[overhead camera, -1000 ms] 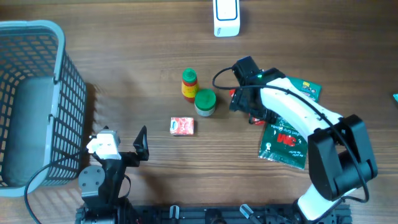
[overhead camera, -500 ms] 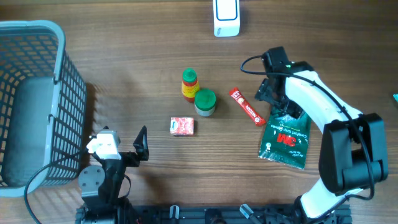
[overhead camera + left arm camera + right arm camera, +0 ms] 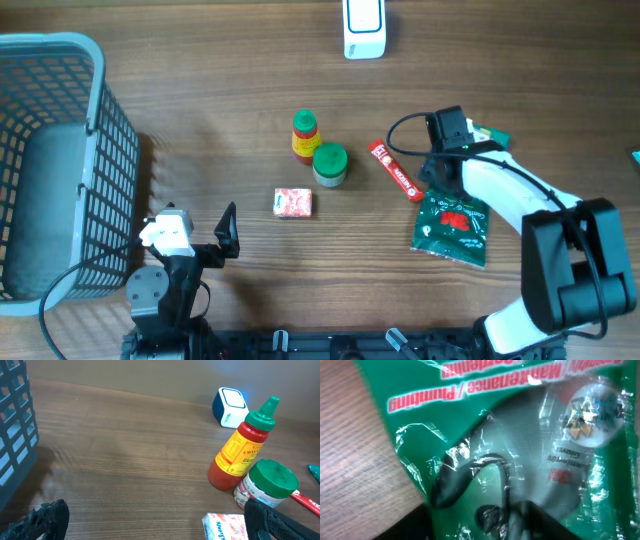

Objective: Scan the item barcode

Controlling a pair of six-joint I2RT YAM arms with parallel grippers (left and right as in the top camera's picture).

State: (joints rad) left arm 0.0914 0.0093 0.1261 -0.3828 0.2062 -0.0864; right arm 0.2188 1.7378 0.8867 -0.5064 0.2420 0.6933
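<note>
Left arm folded low at near edge of desk [image 3: 200, 100], beside grey basket [image 3: 60, 150]; left end effector [image 3: 157, 527] spread wide, empty. Scanner [image 3: 363, 28] at far edge. Green 3M glove packet [image 3: 452, 228] lies flat, right of red sachet [image 3: 397, 171]. Right arm reaches from near-right corner, wrist pitched down; right end effector [image 3: 443, 178] at packet's middle, grip cannot tell.
</note>
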